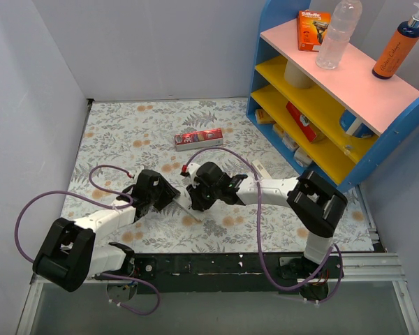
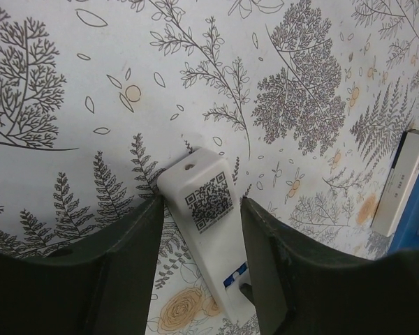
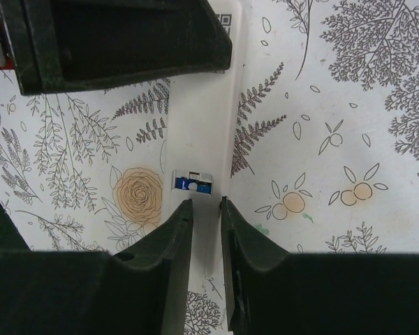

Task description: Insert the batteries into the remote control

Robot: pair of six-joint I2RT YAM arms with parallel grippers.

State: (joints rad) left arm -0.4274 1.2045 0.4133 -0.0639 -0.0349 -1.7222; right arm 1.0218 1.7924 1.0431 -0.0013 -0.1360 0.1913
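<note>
The white remote control (image 2: 202, 230) lies back-up on the flowered mat, QR label showing. It sits slantwise between my left gripper (image 2: 200, 202) fingers and touches both. A blue battery (image 2: 235, 276) shows in a small open slot of its compartment. In the right wrist view the remote (image 3: 199, 139) runs under my right gripper (image 3: 206, 204). That gripper's fingers are nearly together, tips on the remote just below the slot with the battery (image 3: 190, 184). In the top view both grippers, left (image 1: 169, 197) and right (image 1: 194, 199), meet over the remote (image 1: 193, 216). No loose batteries show.
A red carton (image 1: 199, 139) lies on the mat behind the grippers. A small white oblong box (image 1: 260, 169) lies near the blue shelf unit (image 1: 335, 105) at the right, which holds bottles and packets. The left gripper's black body (image 3: 126, 42) fills the right wrist view's top left.
</note>
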